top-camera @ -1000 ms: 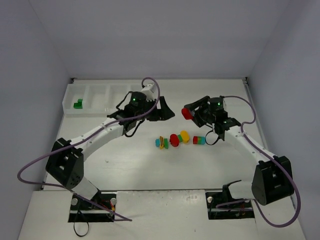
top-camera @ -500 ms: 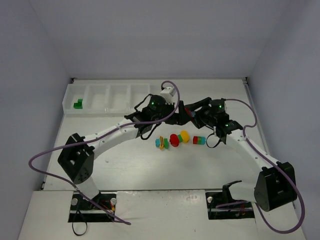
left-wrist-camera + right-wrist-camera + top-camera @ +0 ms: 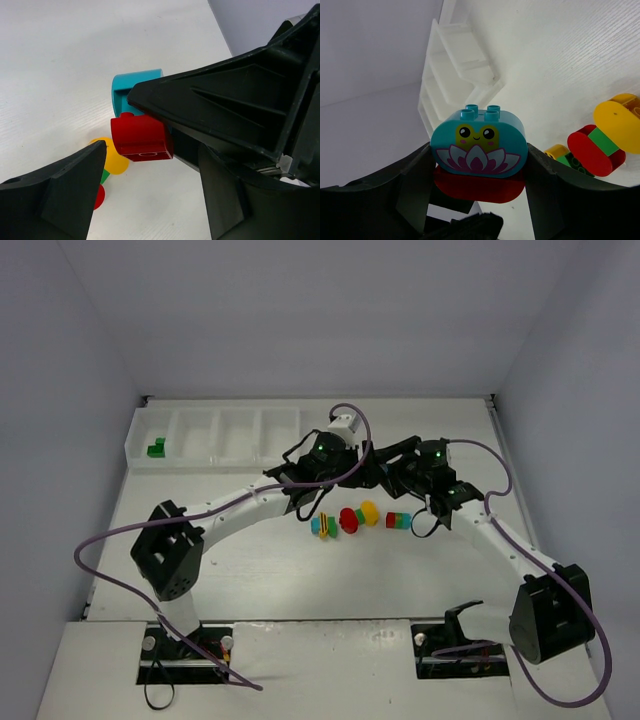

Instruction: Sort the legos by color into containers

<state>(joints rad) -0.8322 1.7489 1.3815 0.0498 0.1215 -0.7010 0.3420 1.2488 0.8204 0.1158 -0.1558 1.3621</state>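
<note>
Right gripper (image 3: 477,172) is clamped on cyan-red stack (image 3: 479,147); left gripper (image 3: 152,155) is open around red brick (image 3: 141,137), which should be pinched squarely, then pulled straight off

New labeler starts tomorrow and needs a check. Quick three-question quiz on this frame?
1. True or false: in the top view, the green brick lies in the tray's leftmost compartment.
2. The right hand holds: A) a yellow brick, B) the cyan-on-red stack, C) nothing.
3. Fill in: the left hand's jaws stand ____ on either side of the red brick.
Key: 1 true; 2 B; 3 open.
</note>
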